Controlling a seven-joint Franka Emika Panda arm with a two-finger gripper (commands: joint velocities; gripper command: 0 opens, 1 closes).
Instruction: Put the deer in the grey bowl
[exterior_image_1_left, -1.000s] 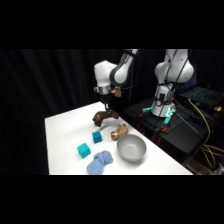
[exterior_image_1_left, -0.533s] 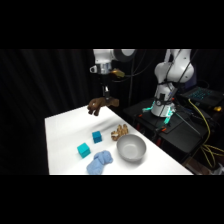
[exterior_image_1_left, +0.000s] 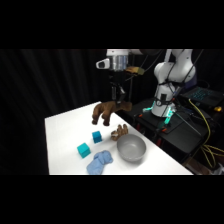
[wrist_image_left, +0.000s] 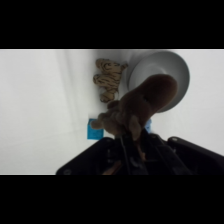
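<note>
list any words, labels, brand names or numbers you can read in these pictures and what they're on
None can be read.
The dark brown plush deer, round grey bowl, teal cubes and white table carry no print.
Any markings on the white robot arm are too blurred to read.

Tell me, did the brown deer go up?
Yes. The deer was lying on the table a second ago; now it hangs in the air above it.

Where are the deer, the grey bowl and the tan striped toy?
deer (exterior_image_1_left: 106, 111): side view, on its hanging body.
grey bowl (exterior_image_1_left: 131, 148): side view, on its inner wall.
tan toy (wrist_image_left: 108, 78): wrist view, on its striped middle.
</note>
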